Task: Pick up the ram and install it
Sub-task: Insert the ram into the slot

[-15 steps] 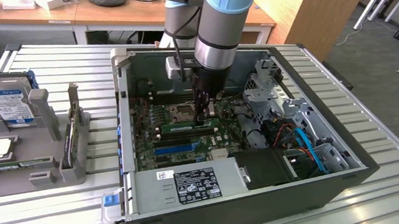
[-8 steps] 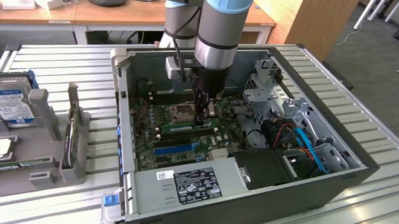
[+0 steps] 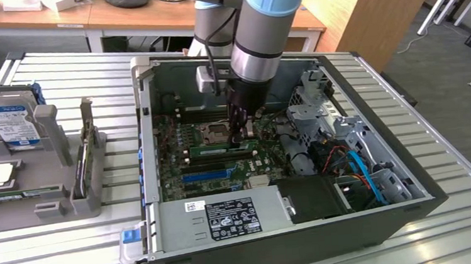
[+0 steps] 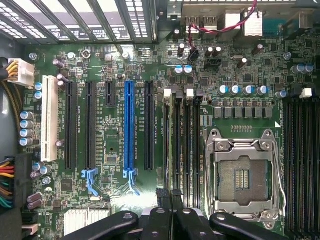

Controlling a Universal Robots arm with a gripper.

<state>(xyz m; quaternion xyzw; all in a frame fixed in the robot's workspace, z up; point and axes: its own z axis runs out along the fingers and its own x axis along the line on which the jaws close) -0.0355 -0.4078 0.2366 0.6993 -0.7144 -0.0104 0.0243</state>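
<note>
On motherboard [image 3: 175, 166]: ram [image 3: 213, 150] beneath pincer [image 3: 239, 143]

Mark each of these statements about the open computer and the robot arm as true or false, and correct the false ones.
1. The computer case lies open, with the motherboard exposed. True.
2. The gripper hovers over the hard drive. False: it is down inside the case, at one end of the ram.
3. The gripper is shut. True.
4. A card sits in the blue slot. False: that slot is empty.
5. A cooler covers the processor socket. False: the socket is bare.
</note>
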